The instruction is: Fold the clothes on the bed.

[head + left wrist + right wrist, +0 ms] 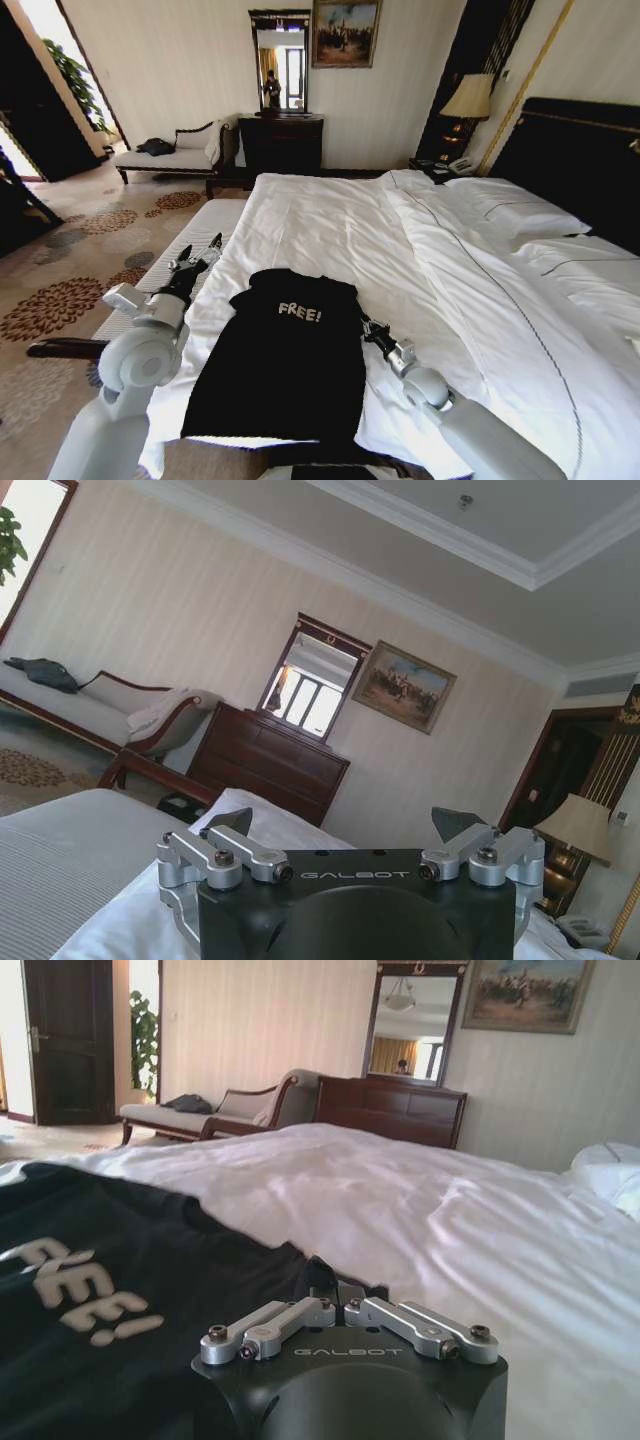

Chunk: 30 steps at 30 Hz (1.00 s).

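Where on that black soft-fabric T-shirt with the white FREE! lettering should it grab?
Probably at the side edges. The black soft-fabric T-shirt lies flat on the white bed, so only its borders can be pinched. The right gripper is at its right edge already; the left gripper, open, hangs off its left.

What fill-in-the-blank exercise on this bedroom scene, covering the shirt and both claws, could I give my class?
1. The black T-shirt lies on the white ____.
2. The white lettering on its chest reads ____.
3. The left claw, beside the shirt, has its fingers ____.
4. The right claw is ____ on the shirt's edge.

Missing words: bed; FREE!; open; shut
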Tool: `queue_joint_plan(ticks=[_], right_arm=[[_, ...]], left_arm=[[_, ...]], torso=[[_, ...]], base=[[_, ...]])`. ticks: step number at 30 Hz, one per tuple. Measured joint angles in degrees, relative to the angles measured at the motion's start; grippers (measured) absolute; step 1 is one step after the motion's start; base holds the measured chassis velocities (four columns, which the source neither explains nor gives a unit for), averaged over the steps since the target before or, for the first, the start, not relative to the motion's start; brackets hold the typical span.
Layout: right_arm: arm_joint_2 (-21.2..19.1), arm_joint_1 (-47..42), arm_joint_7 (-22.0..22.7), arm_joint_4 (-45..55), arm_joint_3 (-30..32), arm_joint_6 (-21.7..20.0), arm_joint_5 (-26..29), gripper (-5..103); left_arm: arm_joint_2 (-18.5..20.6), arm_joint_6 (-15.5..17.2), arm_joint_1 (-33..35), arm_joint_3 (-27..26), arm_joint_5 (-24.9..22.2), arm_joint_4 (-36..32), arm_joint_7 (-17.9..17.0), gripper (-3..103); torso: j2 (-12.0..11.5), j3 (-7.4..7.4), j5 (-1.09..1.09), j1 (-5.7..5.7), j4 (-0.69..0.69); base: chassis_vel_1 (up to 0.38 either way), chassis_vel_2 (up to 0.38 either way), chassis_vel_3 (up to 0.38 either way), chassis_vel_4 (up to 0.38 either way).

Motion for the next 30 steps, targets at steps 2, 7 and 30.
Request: queue_joint_plan(ticks=[2, 7, 30], right_arm=[[-0.4, 0.7, 0.5, 0.4, 0.1, -0.5, 1.0, 0], [-1.6, 2.9, 3.5, 1.7, 0.2, -3.1, 5.7, 0], [-3.2, 8.8, 14.3, -3.2, -1.5, -8.9, 19.7, 0]], left_arm=[[0.0, 0.0, -0.1, 0.0, -0.1, 0.0, 0.0, 100], [0.0, 0.0, -0.3, 0.0, -0.2, 0.5, -0.1, 100], [-0.3, 0.1, -0.1, -0.5, 0.1, 1.1, -0.3, 100]], torso=[[0.0, 0.0, 0.0, 0.0, 0.0], [0.0, 0.0, 0.0, 0.0, -0.01], [0.0, 0.0, 0.01, 0.0, -0.01]], base=[[0.0, 0.0, 0.0, 0.0], [0.0, 0.0, 0.0, 0.0], [0.0, 0.0, 0.0, 0.0]])
